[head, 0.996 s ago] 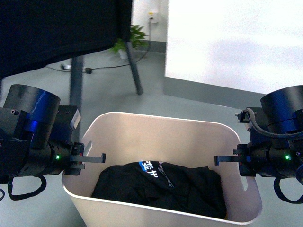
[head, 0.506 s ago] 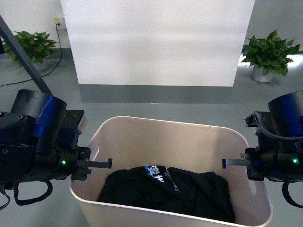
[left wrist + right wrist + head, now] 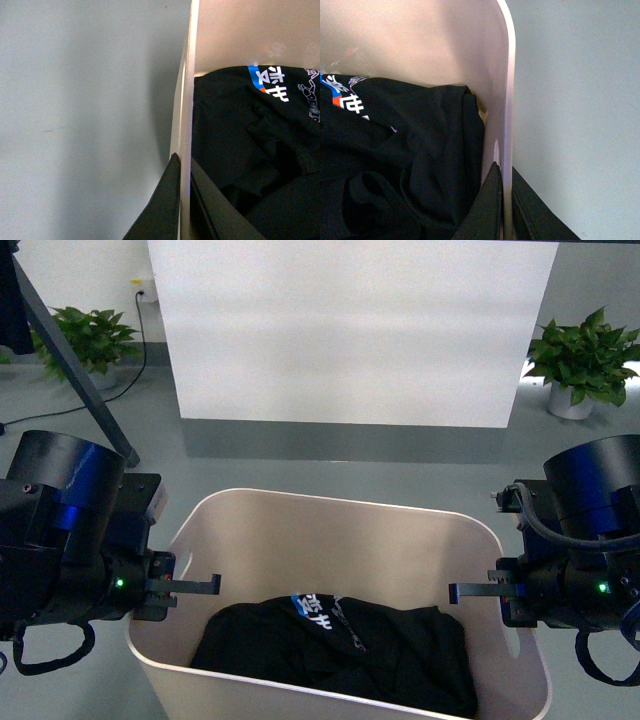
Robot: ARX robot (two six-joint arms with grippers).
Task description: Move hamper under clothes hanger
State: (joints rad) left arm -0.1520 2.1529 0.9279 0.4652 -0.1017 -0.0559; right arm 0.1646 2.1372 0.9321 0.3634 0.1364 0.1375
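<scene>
Between the two arms, the hamper (image 3: 330,540) is filling the lower middle of the front view, with its near rim running close to the bottom edge. A black garment (image 3: 340,655) with a blue-and-white print is lying in the bottom, well below the rim.

The left pincer (image 3: 186,586) is pinching the left short wall narrowly, one finger inside and one outside. The left wrist view is showing both fingers pressing against that wall. The right pincer (image 3: 478,592) is gripping the right short wall the same way.

Bare grey floor (image 3: 420,478) is lying open beyond the far rim, up to a white panel (image 3: 350,330), and also outside both short walls.

One slanted leg of the clothes hanger (image 3: 75,368) is standing at the far left, well apart from the hamper. A left plant (image 3: 90,335) is standing behind that leg, and a right plant (image 3: 585,350) at the far right.
</scene>
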